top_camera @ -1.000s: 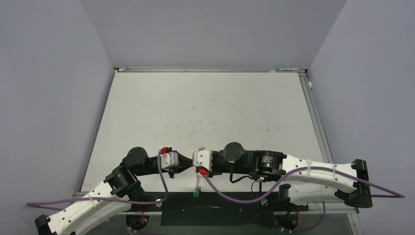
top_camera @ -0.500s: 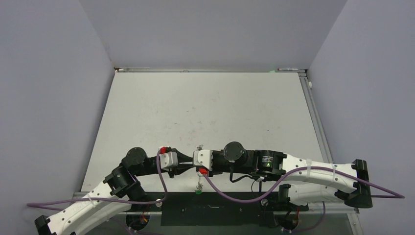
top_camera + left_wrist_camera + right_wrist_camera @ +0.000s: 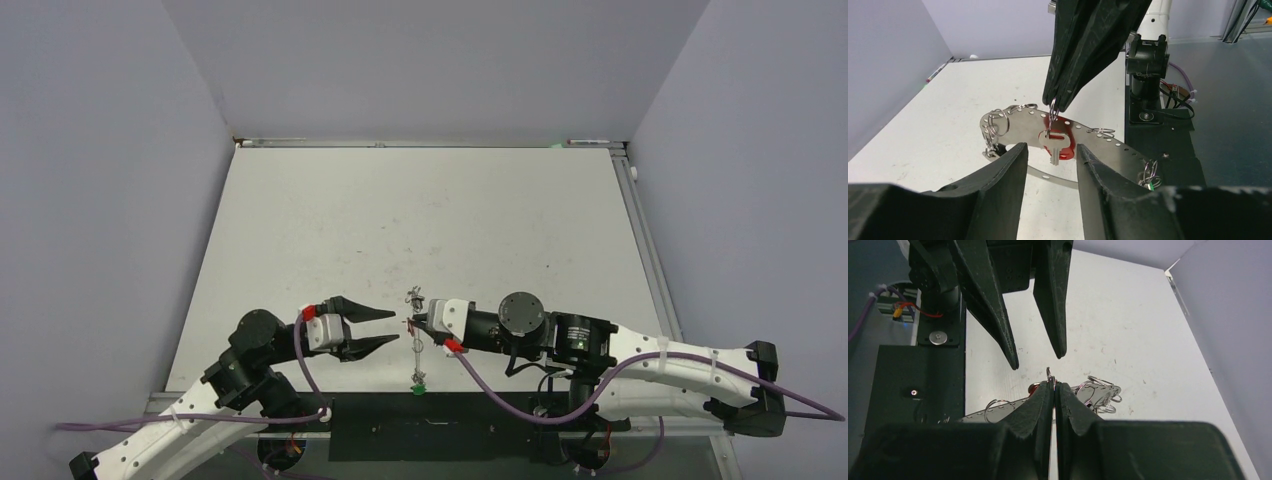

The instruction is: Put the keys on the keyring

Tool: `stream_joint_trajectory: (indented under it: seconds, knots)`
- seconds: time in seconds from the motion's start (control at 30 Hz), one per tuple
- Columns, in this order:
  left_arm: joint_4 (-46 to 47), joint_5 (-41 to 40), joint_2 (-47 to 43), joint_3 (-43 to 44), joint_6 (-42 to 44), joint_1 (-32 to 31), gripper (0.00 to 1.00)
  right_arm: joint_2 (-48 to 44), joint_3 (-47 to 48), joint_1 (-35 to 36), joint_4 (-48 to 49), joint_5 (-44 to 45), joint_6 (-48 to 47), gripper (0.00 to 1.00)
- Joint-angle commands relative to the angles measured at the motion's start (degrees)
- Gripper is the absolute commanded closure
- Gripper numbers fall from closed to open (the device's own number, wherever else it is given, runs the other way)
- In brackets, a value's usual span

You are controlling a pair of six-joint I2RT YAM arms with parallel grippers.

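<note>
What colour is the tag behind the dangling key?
The tag is red, right behind the silvery key. The left wrist view shows it best.

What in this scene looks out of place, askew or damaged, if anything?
Nothing looks damaged or spilled. Only one thing is unusual: a key hangs from the shut right pincer by its small ring, in front of the keyring, whose near end seems to pass the table edge.

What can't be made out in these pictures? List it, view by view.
Top view: the thin silvery perforated keyring and the green plastic tag are too small to read.
Right wrist view: the right gripper, shut on a small split ring, hides the silvery key with the red oblong tag hanging below.
Left wrist view: the open left gripper's finger covers most of the green tag.
</note>
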Motion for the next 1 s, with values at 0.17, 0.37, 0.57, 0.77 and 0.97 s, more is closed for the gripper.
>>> stream_joint_trajectory:
  seconds: [0.17, 0.37, 0.57, 0.77, 0.97]
  knots:
    - [5.1, 2.7, 0.0, 1.4, -1.8, 1.0, 0.7, -0.4, 0.8, -0.3, 7.9, -2.2, 1.4, 0.95]
    - [5.3, 2.9, 0.1, 1.1, -1.8, 1.0, 0.77, 0.3, 0.9, -0.2, 8.1, -3.0, 1.3, 0.95]
    - [5.1, 3.1, 1.3, 1.5, -1.7, 1.1, 0.79, 0.6, 1.0, -0.2, 8.1, -3.5, 1.3, 0.95]
    - [5.3, 3.7, 2.1, 1.6, -2.0, 1.1, 0.86, 0.8, 1.3, -0.3, 8.0, -4.4, 1.2, 0.95]
    - [5.5, 4.1, 2.4, 1.6, -2.2, 1.1, 0.99, 1.1, 1.3, -0.2, 8.1, -4.9, 1.4, 0.95]
